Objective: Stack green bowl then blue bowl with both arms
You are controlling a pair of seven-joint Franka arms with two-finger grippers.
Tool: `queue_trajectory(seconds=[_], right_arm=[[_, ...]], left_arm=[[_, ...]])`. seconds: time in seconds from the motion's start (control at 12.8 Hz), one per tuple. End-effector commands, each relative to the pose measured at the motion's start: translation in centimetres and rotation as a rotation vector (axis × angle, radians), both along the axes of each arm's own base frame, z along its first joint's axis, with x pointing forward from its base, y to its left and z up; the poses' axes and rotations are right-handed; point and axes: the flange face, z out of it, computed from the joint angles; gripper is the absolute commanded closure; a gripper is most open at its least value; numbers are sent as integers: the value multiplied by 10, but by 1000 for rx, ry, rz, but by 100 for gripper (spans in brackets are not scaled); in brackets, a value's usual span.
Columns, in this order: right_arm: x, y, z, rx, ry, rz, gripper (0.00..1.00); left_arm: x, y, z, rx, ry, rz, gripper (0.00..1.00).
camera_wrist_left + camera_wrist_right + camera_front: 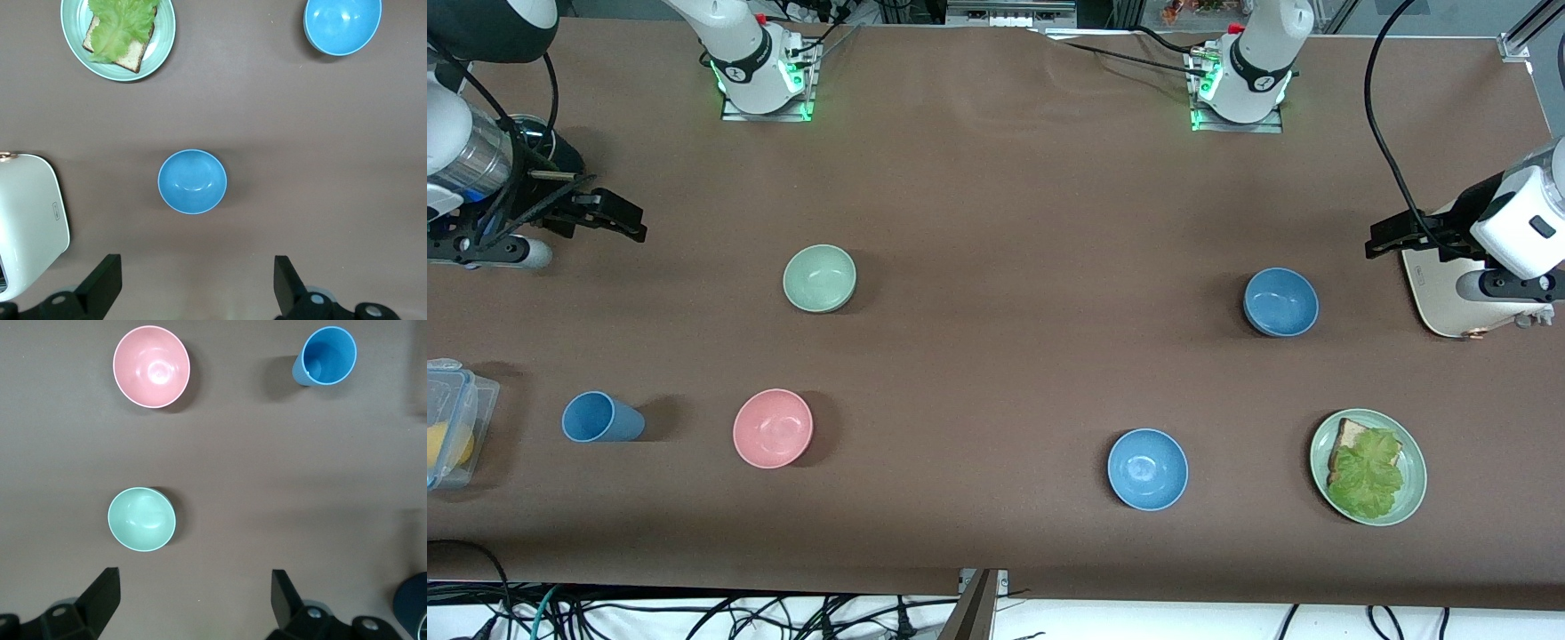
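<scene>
Front view: I read the left gripper [1380, 238] at the left arm's end of the table, jaws spread wide and holding nothing, hanging over a white rounded appliance [1449, 293]. The left wrist view confirms this: both fingers [100, 283] stand well apart with bare table between them. The right gripper [624, 220] sits at the right arm's end of the table, jaws likewise wide open and empty; its fingers [100, 597] touch nothing.

I count four bowls, all small, round, plain and glossy. The green bowl [820, 278] is pale mint and stands upright toward the right arm's end. The pink bowl [773, 428] lies nearer the front camera than the green one. The blue bowl [1280, 302], a dull steel blue, stands toward the left arm's end, near the appliance but apart from it. One brighter sky-blue bowl [1148, 468] lies nearer the camera than the steel-blue one.

I count one blue cup [600, 418], tapered and standing upright, beside the pink bowl. One flat pale-green plate [1414, 471] carries a slice of bread [1347, 436] under a crinkled lettuce leaf [1368, 476]. One clear plastic lidded box [454, 418] with something yellow inside sits at the table's edge, toward the right arm's end.
</scene>
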Motion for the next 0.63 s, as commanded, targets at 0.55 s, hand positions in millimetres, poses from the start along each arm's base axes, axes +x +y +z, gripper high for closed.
queue_trajectory(seconds=[0.55], right_arm=[[-1, -6, 15, -22, -23, 36, 0]], left_arm=[[1, 0, 3, 8, -5, -23, 0]])
